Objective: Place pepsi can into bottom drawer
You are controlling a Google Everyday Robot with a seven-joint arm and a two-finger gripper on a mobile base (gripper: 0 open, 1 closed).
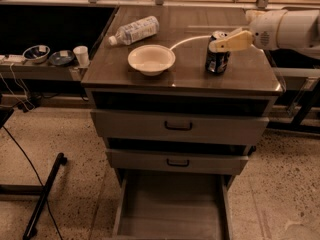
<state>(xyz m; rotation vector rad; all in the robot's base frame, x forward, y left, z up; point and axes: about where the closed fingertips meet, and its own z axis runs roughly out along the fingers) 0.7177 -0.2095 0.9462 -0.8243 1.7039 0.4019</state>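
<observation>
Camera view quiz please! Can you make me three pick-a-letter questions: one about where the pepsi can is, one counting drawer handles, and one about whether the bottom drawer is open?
1. Where is the pepsi can?
A. On the floor.
B. On the cabinet top, right of the white bowl.
C. Under the cabinet.

2. How many drawers show a black handle?
A. Two.
B. One.
C. Four.

3. How is the bottom drawer?
A. Pushed shut.
B. Full of bottles.
C. Pulled open.

Answers:
1 B, the can stands on the top, with the gripper at its upper end.
2 A, the two upper drawers each have one.
3 C, its bare grey floor shows below the others.
</observation>
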